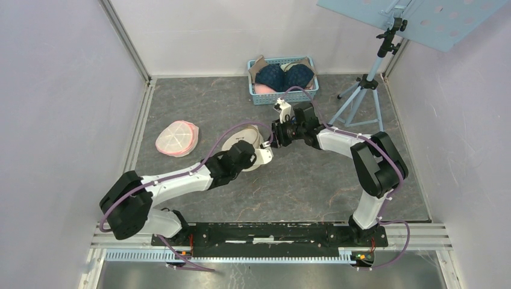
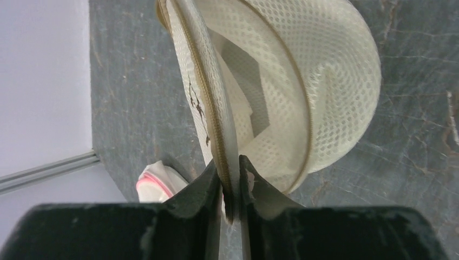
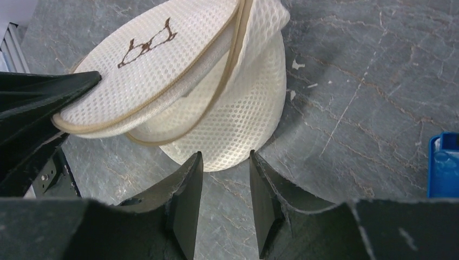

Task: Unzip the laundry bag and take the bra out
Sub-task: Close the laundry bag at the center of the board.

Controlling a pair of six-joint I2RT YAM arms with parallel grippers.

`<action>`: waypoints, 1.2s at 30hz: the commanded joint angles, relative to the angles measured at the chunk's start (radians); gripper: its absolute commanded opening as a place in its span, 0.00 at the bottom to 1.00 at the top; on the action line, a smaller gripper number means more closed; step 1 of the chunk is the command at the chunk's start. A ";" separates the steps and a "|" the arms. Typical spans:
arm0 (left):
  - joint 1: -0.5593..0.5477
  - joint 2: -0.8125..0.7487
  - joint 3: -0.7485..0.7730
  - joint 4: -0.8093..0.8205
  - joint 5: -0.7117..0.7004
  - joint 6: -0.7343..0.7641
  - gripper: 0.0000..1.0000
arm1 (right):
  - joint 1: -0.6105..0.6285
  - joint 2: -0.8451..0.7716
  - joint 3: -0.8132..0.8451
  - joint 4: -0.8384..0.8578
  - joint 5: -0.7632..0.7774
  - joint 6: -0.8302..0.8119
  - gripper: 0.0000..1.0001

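Note:
The white mesh laundry bag (image 1: pixel 244 144) lies mid-table with its zip undone and its lid lifted. My left gripper (image 2: pixel 230 181) is shut on the lid's zipper edge (image 2: pixel 208 108) and holds it up. In the right wrist view the lid (image 3: pixel 146 76) with a brown bra logo stands open above the lower shell (image 3: pixel 233 135). My right gripper (image 3: pixel 226 162) is open and empty, just short of the shell's near rim, above bare table. No bra shows inside the bag; only white mesh is visible in the opening (image 2: pixel 270 81).
A blue basket (image 1: pixel 283 96) at the back holds dark blue bras (image 1: pixel 283 75) and something pink. A second round bag with pink trim (image 1: pixel 176 138) lies to the left. A tripod (image 1: pixel 360 96) stands at the back right. Walls close in on both sides.

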 commanded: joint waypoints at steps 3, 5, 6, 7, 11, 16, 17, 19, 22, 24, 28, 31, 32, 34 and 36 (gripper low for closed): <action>-0.006 -0.035 0.143 -0.233 0.142 -0.188 0.35 | -0.004 -0.028 -0.017 -0.009 -0.004 -0.026 0.43; -0.006 -0.043 0.168 -0.303 0.180 -0.211 0.43 | -0.004 -0.034 -0.012 -0.017 -0.008 -0.033 0.43; -0.005 -0.045 0.180 -0.332 0.193 -0.224 0.47 | -0.005 -0.037 -0.011 -0.023 -0.007 -0.038 0.43; -0.001 -0.050 0.194 -0.364 0.215 -0.239 0.50 | -0.005 -0.042 -0.010 -0.028 -0.007 -0.044 0.43; 0.039 -0.114 0.260 -0.469 0.382 -0.313 0.66 | -0.005 -0.065 -0.007 -0.052 -0.009 -0.075 0.43; 0.225 -0.167 0.344 -0.548 0.674 -0.385 0.73 | -0.004 -0.097 0.012 -0.051 -0.032 -0.093 0.44; 0.271 -0.162 0.354 -0.551 0.727 -0.393 0.73 | -0.003 -0.105 0.015 -0.032 -0.044 -0.081 0.44; 0.382 -0.140 0.365 -0.545 0.799 -0.412 0.73 | 0.005 -0.110 0.029 0.004 -0.060 -0.052 0.46; 0.511 -0.069 0.394 -0.528 0.909 -0.466 0.72 | 0.035 -0.098 0.074 0.020 -0.068 -0.045 0.48; 0.558 0.000 0.421 -0.534 0.946 -0.490 0.69 | 0.056 -0.082 0.097 0.037 -0.064 -0.044 0.48; 0.573 0.080 0.422 -0.476 0.948 -0.512 0.67 | 0.088 -0.013 0.134 0.035 -0.043 -0.049 0.48; 0.572 0.114 0.389 -0.415 0.940 -0.525 0.67 | 0.097 0.033 0.130 0.021 -0.026 -0.048 0.48; 0.570 0.129 0.376 -0.398 0.934 -0.522 0.67 | 0.096 0.043 0.121 0.024 -0.025 -0.049 0.47; 0.569 0.159 0.351 -0.364 0.911 -0.517 0.67 | 0.097 0.061 0.097 0.032 -0.011 -0.055 0.47; 0.564 0.200 0.336 -0.342 0.888 -0.513 0.67 | 0.097 0.079 0.081 0.036 0.001 -0.072 0.47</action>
